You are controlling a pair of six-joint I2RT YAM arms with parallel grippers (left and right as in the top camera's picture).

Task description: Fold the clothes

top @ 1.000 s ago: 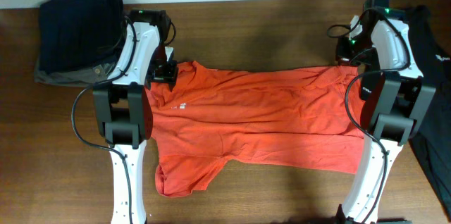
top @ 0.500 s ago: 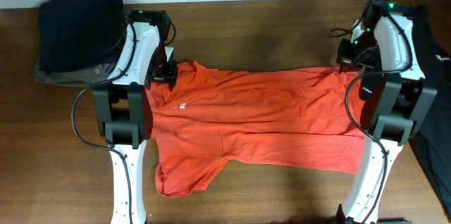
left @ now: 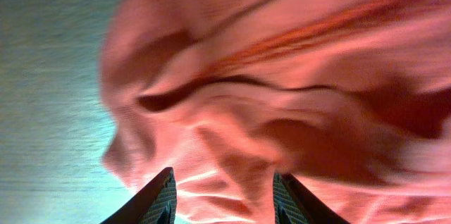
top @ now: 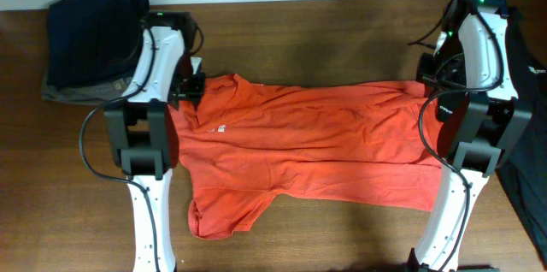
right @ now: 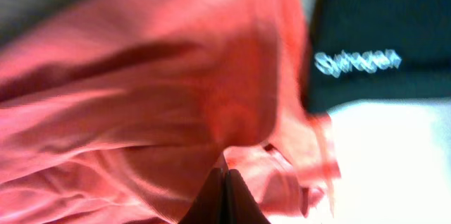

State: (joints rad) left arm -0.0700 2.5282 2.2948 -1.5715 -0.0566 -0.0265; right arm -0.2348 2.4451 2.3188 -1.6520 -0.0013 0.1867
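- Overhead: saw T-shirt (top: 316, 144) spread across table (top: 325, 41), collar at 9 o'clock, hem at 3, drawn out lengthwise for folding.
- Left wrist: found left pincer (left: 222, 182) parted, straddling bunched collar cloth, probably to take hold.
- Right wrist: found right pincer (right: 225, 185) clamped on hem cloth; black garment (right: 373, 34) at 1 o'clock.

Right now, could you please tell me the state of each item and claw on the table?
orange T-shirt, spread out, wrinkled
left claw, open around shirt fabric
right claw, shut on the T-shirt's edge
dark garments, folded and stacked
black garment, lying loose
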